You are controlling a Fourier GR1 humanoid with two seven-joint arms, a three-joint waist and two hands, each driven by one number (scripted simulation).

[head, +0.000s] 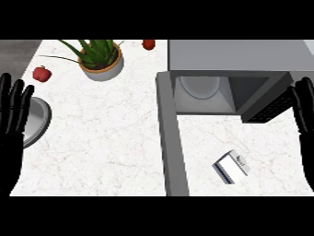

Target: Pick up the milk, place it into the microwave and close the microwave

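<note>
So the milk (230, 167) is lying on its side on the white marble table (112, 138), out in front of the microwave (241, 78) and toward the right, not touched by anything. The microwave is wide open, its door (171, 138) swung out toward the viewer, and there's a pale round plate (200, 86) inside (probably the turntable, hard to say from this angle). Left hand (3, 124) sits at the left edge, fingers straight and up, holding nothing. Right hand (312, 120) is the same deal at the right edge, well apart from the milk. Further back there's a potted plant (99, 57), two red peppers (42, 73), and a grey bowl (37, 122) just beside the left hand.
</note>
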